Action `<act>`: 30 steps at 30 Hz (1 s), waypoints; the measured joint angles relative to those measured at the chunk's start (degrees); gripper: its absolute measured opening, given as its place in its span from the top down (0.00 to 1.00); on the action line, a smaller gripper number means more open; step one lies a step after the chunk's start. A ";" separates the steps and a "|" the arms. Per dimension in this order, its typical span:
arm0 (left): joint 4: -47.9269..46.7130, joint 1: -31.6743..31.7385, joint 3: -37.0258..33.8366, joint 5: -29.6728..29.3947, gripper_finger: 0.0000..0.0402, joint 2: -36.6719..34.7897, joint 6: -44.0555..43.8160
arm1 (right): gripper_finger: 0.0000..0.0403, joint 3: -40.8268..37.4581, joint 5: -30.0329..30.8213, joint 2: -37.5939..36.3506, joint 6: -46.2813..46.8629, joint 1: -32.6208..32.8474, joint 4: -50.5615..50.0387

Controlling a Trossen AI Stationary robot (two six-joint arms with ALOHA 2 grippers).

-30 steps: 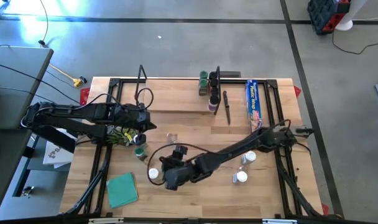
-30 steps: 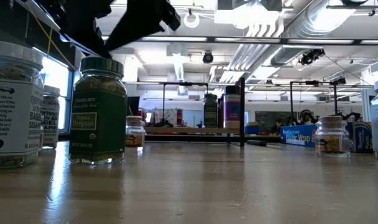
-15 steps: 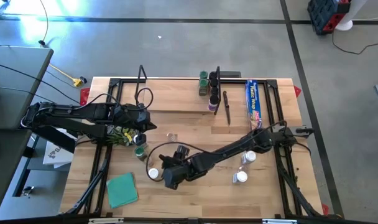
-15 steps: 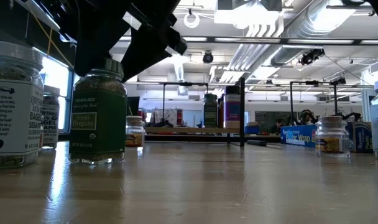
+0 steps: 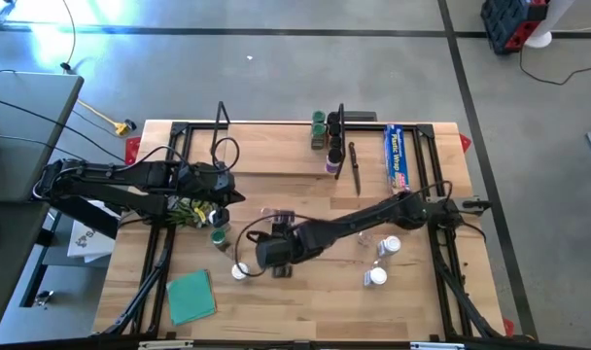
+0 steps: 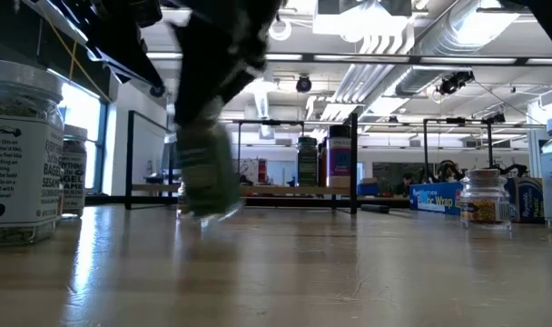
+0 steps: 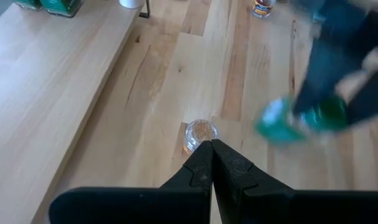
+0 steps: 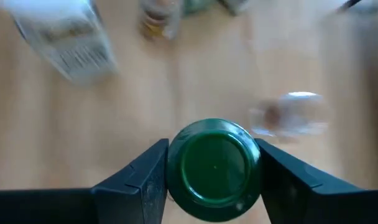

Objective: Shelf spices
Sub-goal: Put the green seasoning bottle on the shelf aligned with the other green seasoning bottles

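While the right gripper (image 8: 214,163) pinches it, the green-lidded jar (image 8: 214,167) hangs tilted off upright.

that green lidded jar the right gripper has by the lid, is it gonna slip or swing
Possibly. The right gripper pinches only the round green lid, so the green-lidded jar could twist or swing. It looks tilted in the low view. Its flat sides would probably keep it from rolling far if dropped.

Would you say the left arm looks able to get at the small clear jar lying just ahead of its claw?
Probably yes. The left claw is shut just short of the clear jar, with bare tabletop around it; the claw would have to open first.
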 joint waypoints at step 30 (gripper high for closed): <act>2.35 -0.60 0.00 -8.21 1.00 0.02 0.70 | 0.52 -29.01 -33.49 -24.14 -45.78 -41.51 7.66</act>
